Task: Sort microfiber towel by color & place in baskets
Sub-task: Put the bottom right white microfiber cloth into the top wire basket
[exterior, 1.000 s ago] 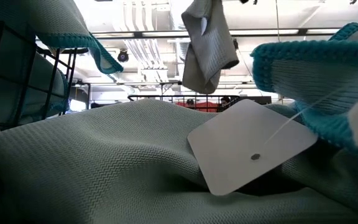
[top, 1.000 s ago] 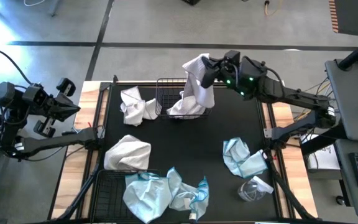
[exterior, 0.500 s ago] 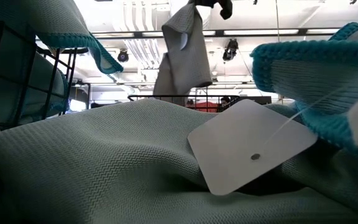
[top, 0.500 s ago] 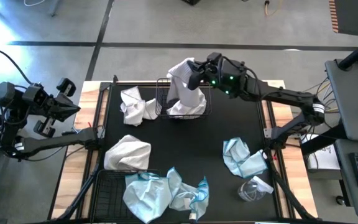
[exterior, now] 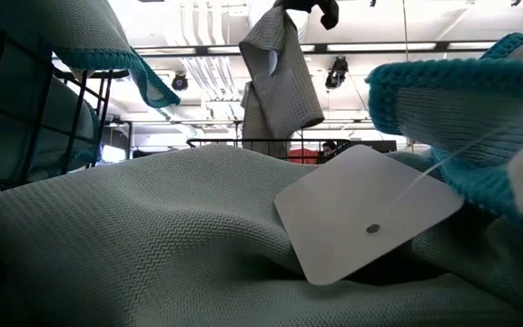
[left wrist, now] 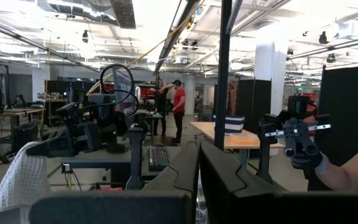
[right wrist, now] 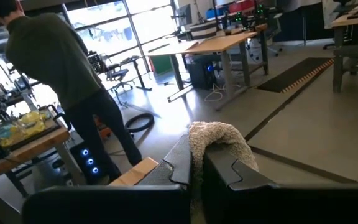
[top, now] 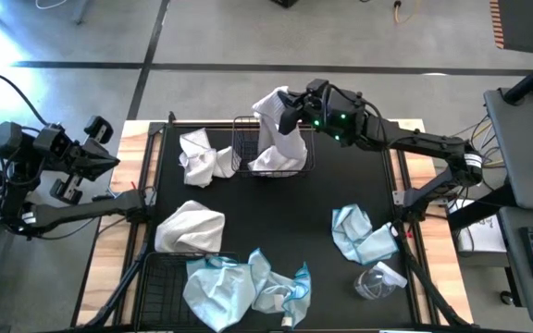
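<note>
My right gripper [top: 289,109] is over the far basket [top: 241,121], shut on a white towel [top: 282,136] that hangs from it. In the low view that towel [exterior: 280,77] dangles below the gripper [exterior: 309,7]. White cloth lies in the far basket under it. Another white towel [top: 202,155] lies left of that basket, and a third [top: 190,228] lies on the mat's left side. Light blue towels [top: 239,287] spill over the near basket [top: 159,277], and one blue towel [top: 359,233] lies at the right. My left gripper [top: 98,153] waits, shut, off the table's left edge. My right gripper pinches the white towel between its two fingers at a bunched upper part [right wrist: 220,138], which bulges out past the fingertips [right wrist: 182,163]. The fingers come roughly level from the table's right. The towel hangs slack below them, and its lower end [top: 276,159] reaches down into the far basket.
A large black mat [top: 340,185] covers the table's middle. A clear plastic wrapper [top: 376,280] lies near the right near corner. In the low view a blue towel with a white tag [exterior: 361,213] fills the foreground. A person [right wrist: 55,68] stands in the room beyond.
My right gripper has carried the white towel toward the table's left, from beside the far basket's right side to above the basket, staying shut on it. The towel has swung along and now hangs over the basket. In the last half second it has barely moved.
</note>
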Controlling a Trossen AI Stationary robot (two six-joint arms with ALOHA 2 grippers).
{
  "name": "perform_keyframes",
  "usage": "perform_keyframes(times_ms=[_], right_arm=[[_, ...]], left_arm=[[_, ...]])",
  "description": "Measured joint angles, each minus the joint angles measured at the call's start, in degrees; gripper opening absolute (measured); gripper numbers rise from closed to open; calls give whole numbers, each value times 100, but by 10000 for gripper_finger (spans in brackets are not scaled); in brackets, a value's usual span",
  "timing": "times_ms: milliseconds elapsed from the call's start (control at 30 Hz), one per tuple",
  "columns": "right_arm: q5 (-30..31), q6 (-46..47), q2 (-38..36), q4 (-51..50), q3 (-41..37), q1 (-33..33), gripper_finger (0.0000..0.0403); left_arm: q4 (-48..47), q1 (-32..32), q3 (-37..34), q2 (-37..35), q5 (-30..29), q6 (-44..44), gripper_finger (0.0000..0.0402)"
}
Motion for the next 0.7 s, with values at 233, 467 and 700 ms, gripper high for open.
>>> perform_keyframes(times_ms=[233, 467, 700], right_arm=[[0, -42, -4, -121, 0, 0, 19], [0, -44, -9, -256, 0, 2, 86], [0, -45, -9, -295, 0, 2, 151]], left_arm=[[-2, 1, 0, 0, 0, 0, 0], [0, 1, 0, 0, 2, 0, 0], [-1, 0, 0, 0, 2, 0, 0]])
